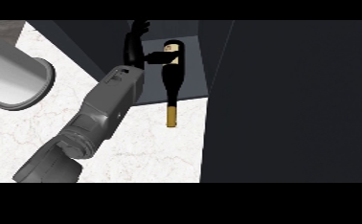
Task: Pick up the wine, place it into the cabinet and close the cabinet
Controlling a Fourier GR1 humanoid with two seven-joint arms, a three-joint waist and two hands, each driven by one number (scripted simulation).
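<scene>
My left robot hand (139,43) is up inside the dark opening of the cabinet (185,31), at the end of my grey forearm (106,106), which slants up from the lower left of the view. The fingers point away from me, towards the back of the cabinet, and the thumb sticks out to the right against the body of the wine bottle (171,82). I take it that only the thumb touches the bottle, though the black of the hand and the black of the bottle run together there and I cannot make out the contact cleanly.

The bottle lies just to the right of my hand. Its long axis runs almost straight up and down in the view, near parallel to my fingers. The wide body with a pale label (170,48) is at the far end, level with my thumb and inside the cabinet. The thin neck comes back towards me, and its gold-capped tip (170,117) points at me, past the cabinet's front edge and over the white marbled surface (152,156).

To the right of the bottle the tall dark cabinet door (283,103) stands open. Far to the left of my hand, a metal sink (21,82) is let into the surface.
</scene>
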